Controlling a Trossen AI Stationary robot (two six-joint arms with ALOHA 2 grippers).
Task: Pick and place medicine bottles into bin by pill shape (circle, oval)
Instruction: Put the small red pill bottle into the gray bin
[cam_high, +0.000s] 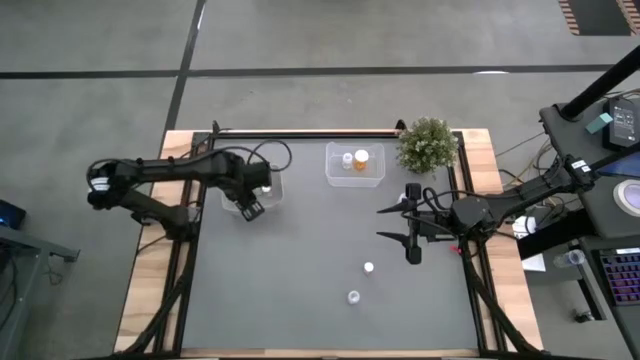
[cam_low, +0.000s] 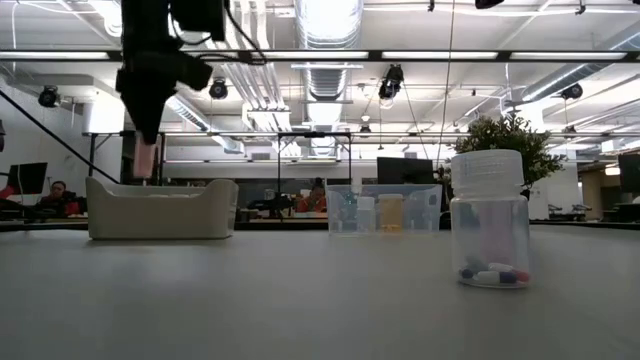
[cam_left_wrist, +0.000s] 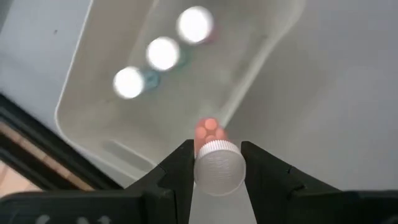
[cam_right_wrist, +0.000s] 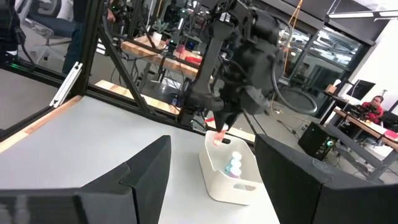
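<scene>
From above I see my left gripper (cam_high: 251, 208) poised over the near edge of the white tub (cam_high: 262, 187) at the left rear of the grey table (cam_high: 300, 290). In the left wrist view its fingers (cam_left_wrist: 180, 171) are closed against the sides of a small white-capped bottle (cam_left_wrist: 217, 168) with pinkish round pills showing through its body — the bottle hangs above the tub's rim. Three white-capped bottles (cam_left_wrist: 163, 53) already lie in that tub. The low view shows the same gripper (cam_low: 146, 150) raised above the tub (cam_low: 160, 208), a pale pink bottle at its tip.

My right gripper (cam_high: 411, 227) waits at the right side of the table, just in front of the potted plant (cam_high: 428, 144) — its fingers (cam_right_wrist: 143, 171) stand wide apart, holding nothing.

The clear bin (cam_high: 354, 165) at rear centre holds a white bottle and an orange bottle (cam_high: 361, 158) side by side. Three more bottles stand loose on the table: one (cam_high: 368, 268) near the middle, another (cam_high: 353, 296) closer to the front edge, and a third partly hidden beneath my right gripper. In the low view a clear bottle (cam_low: 490, 220) with mixed-colour pills stands nearest the camera.
</scene>
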